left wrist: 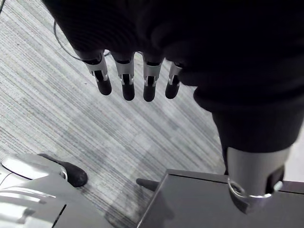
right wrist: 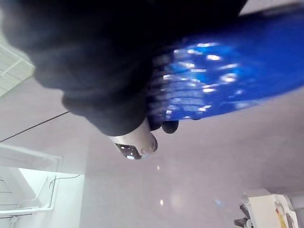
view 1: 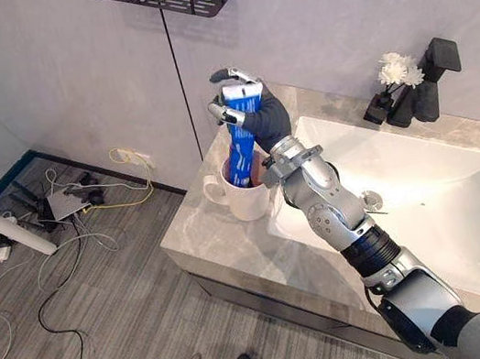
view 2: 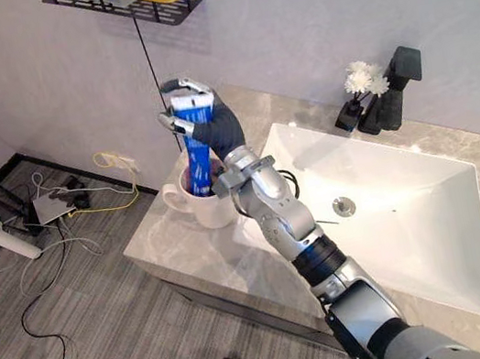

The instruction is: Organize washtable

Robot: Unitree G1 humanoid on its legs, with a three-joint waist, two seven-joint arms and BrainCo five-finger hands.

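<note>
Right hand [view 1: 267, 119], upper centre of frame, fingers clamped round the top of the blue toothpaste tube [view 1: 242, 159]. Tube near upright, slightly tilted, lower end inside the white mug [view 1: 244, 205]. Mug stands at the left end of the surface [view 1: 226, 256], just beside the sink [view 1: 450, 208]. Left hand [left wrist: 126, 83] hangs over the floor, fingers straight, holding nothing. Step: standing the tube in the mug, looks nearly done. Next: probably loosen fingers so the tube leans on the rim, then lift clear without tipping the mug.
</note>
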